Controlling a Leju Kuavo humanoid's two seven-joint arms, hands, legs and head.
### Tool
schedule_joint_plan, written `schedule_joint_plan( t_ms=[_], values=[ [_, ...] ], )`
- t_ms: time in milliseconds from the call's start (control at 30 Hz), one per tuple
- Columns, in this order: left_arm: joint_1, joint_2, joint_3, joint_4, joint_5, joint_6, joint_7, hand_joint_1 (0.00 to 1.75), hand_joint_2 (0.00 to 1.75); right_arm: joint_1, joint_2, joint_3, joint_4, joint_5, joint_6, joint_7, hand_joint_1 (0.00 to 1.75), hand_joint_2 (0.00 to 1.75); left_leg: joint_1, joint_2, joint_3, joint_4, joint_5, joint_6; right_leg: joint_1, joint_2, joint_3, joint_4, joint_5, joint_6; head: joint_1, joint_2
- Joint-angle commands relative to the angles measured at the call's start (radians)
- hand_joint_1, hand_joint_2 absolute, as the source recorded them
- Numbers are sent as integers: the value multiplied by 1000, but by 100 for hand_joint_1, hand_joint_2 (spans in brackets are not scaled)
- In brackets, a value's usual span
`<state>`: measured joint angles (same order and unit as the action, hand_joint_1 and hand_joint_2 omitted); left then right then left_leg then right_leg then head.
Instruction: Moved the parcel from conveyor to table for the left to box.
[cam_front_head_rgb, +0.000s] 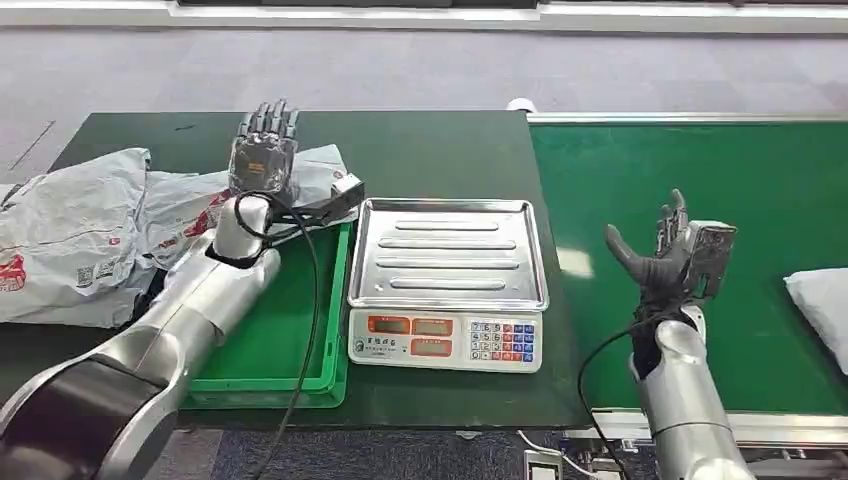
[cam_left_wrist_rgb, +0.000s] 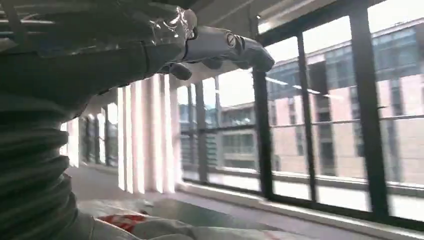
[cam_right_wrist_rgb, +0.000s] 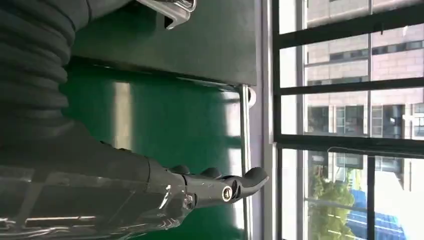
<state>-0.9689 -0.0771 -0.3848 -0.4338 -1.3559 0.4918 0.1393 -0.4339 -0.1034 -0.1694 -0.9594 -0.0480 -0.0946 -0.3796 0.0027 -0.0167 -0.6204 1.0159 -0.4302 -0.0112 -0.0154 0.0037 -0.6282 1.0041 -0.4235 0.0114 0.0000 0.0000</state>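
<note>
Room: grey floor beyond the work surfaces; the wrist views showed tall dark-framed windows (cam_left_wrist_rgb: 350, 125) with buildings outside.
Table: dark green top (cam_front_head_rgb: 430, 150), on the robot's left and centre.
Conveyor: bright green belt (cam_front_head_rgb: 700, 180) with a silver rail, adjoining the table on the robot's right.
Scale: steel tray (cam_front_head_rgb: 448, 252) above a white keypad front, stood on the table beside the belt edge.
Crate: green, shallow (cam_front_head_rgb: 280, 340), just left of the scale, partly under the left arm.
Bags: crumpled grey mailers (cam_front_head_rgb: 70, 235) with red print, heaped on the table's left side, some overlapping the crate's far rim.
Parcel: white, soft (cam_front_head_rgb: 822, 305), lay on the belt at the right edge of the head view, cut off by the frame, well apart from both hands.
Left hand: (cam_front_head_rgb: 264, 150) raised over the bags near the crate's far end, fingers straight and spread, holding nothing.
Right hand: (cam_front_head_rgb: 672, 250) upright over the belt, between scale and parcel, thumb out, fingers apart, empty.
</note>
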Motion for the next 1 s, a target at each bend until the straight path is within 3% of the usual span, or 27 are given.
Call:
schedule_joint_plan(
  t_ms=[33,67,167,633,667,800,900,1000],
  values=[
    [23,-86,290,-66,333,-48,-324,0,175,-30,-12,-14,26,19,-23,9,0,175,0,1,2,0,-1,0,0,0,3,-1,0,0,0,0],
    [33,-101,331,-90,498,-139,-475,0,175,-38,-28,1,39,33,-41,5,0,175,0,0,1,0,0,0,0,-1,1,-1,0,0,0,0],
    [76,-133,359,-134,842,-387,-604,0,175,-76,-59,41,96,90,-112,-1,0,175,0,2,3,-1,-1,0,0,1,3,-1,0,-1,0,0],
    [80,-125,319,-132,881,-372,-604,0,175,-84,-56,46,111,92,-117,-7,0,175,0,4,5,-1,-2,0,1,1,4,-2,0,-1,0,0],
    [93,-142,356,-139,1010,-448,-635,0,175,-87,-61,57,121,123,-157,-1,0,175,0,3,3,-1,-1,0,0,1,3,-1,0,0,0,0],
    [144,-196,245,-112,1158,-544,-702,0,175,-133,-82,109,217,295,-359,38,0,175,0,2,4,-1,-1,1,0,0,4,-1,0,0,0,0],
    [168,-269,199,-73,1200,-533,-687,0,175,-132,-98,121,271,414,-478,102,0,175,0,0,3,-1,-1,1,0,-1,4,-2,0,0,0,0],
    [156,-272,61,-66,1331,-487,-662,0,175,-126,-118,110,333,607,-604,194,0,175,-1,-2,6,-2,-1,1,0,-5,8,-4,-1,0,0,0]
  ],
)
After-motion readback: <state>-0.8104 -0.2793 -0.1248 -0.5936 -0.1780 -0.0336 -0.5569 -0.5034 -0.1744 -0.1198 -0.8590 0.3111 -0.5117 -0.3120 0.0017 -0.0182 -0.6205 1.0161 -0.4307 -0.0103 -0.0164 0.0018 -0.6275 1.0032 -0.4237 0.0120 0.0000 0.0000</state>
